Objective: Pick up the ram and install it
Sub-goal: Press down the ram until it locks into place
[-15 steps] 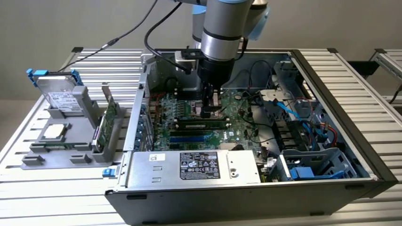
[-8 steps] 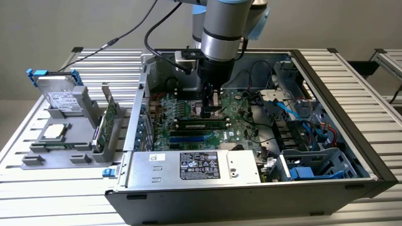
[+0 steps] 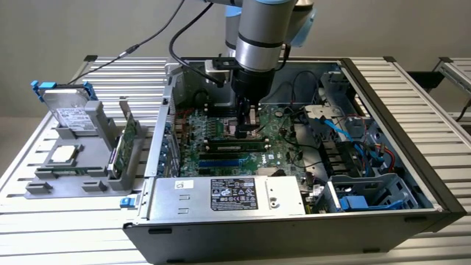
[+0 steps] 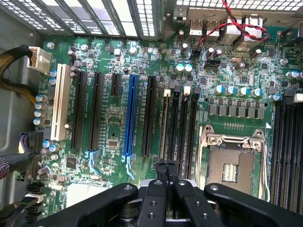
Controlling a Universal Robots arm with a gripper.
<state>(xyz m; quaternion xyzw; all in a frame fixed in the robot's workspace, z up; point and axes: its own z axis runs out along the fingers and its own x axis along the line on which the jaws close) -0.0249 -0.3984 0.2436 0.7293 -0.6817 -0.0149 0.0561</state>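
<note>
The ram (image 3: pixel 237 146) is a long narrow stick with a row of black chips. It lies seated along a memory slot on the motherboard (image 3: pixel 213 124), inside the open computer case (image 3: pixel 383 99). My gripper (image 3: pixel 246 130) hangs straight down into the case, just behind the ram and low over the board. In the wrist view the gripper (image 4: pixel 166 166) has its two black fingers pressed together with nothing between them. It is above the black memory slots (image 4: pixel 182 127) beside the empty processor socket (image 4: pixel 231 163).
A grey fixture (image 3: pixel 44 182) at the exterior view's left carries a hard drive (image 3: pixel 70 113), a silver processor chip (image 3: pixel 65 153) and an upright green card (image 3: pixel 129 138). The power supply (image 3: pixel 228 196) fills the case front. Blue cables (image 3: pixel 346 130) and drive bays (image 3: pixel 368 193) crowd the exterior view's right.
</note>
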